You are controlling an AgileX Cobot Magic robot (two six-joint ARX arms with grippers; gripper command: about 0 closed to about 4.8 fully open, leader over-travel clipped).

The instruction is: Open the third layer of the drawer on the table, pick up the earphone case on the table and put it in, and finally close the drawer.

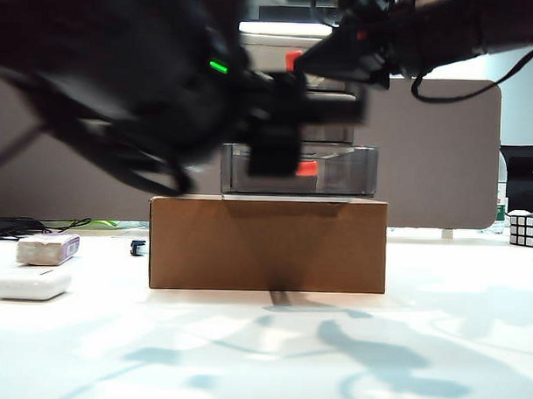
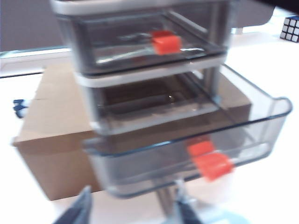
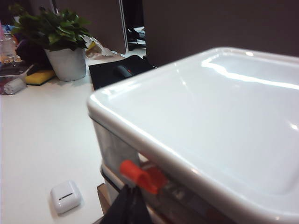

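smoky grey third layer [image 2: 187, 140] with a red-orange handle [image 2: 212, 165], sitting on a plain brown cardboard box [image 1: 267, 243]. Left of the box, a plain white earphone case [image 1: 31, 283].

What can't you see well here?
Exterior view: the blurred left arm hides the drawer's upper layers.
Left wrist view: the open left gripper, before the pulled-out third layer, is cropped by the edge.
Right wrist view: the right gripper by the top handle is cropped; contact unclear.
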